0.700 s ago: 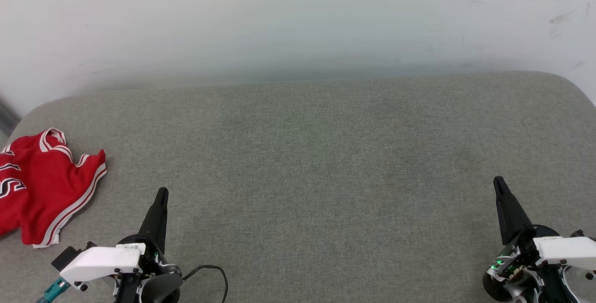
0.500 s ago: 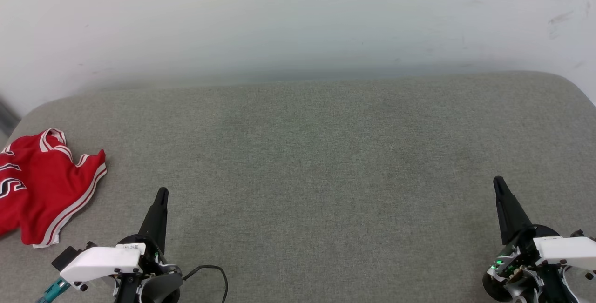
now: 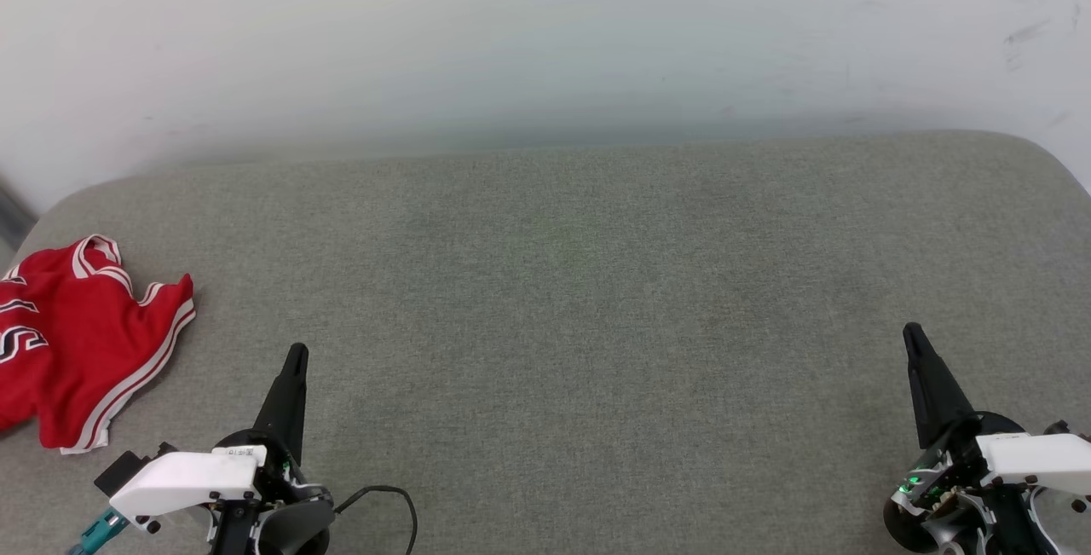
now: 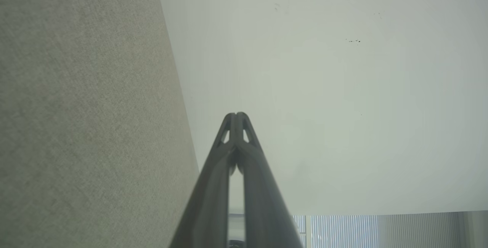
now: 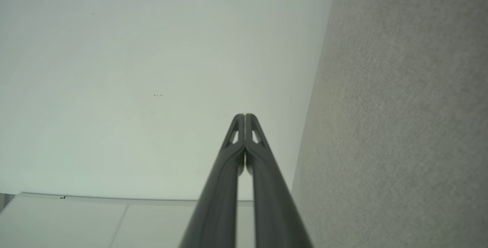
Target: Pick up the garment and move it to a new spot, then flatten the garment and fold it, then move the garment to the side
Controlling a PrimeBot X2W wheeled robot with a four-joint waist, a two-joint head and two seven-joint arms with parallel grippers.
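Left claw [image 3: 296, 354] and right claw [image 3: 911, 332] pinched closed, empty; garment [image 3: 77, 342] at far left.
Both claws sit low over the near corners of the grey pad [image 3: 580, 282], fingers pressed tip to tip and pointing toward the white wall [image 3: 511, 43]. The red garment lies crumpled on the pad's left edge, partly cut off in the head view, near the left claw but apart from it.

garment [image 3: 81, 342]: at the cushion's [image 3: 597, 282] left end, sliced by the frame edge | lettering [image 3: 19, 343]: mostly chopped, can't read it tbh | left gripper [image 3: 297, 352], right gripper [image 3: 910, 331]: wrist housings clipped at the cushion's near side | black cable [image 3: 383, 488]: drops out the bottom there too
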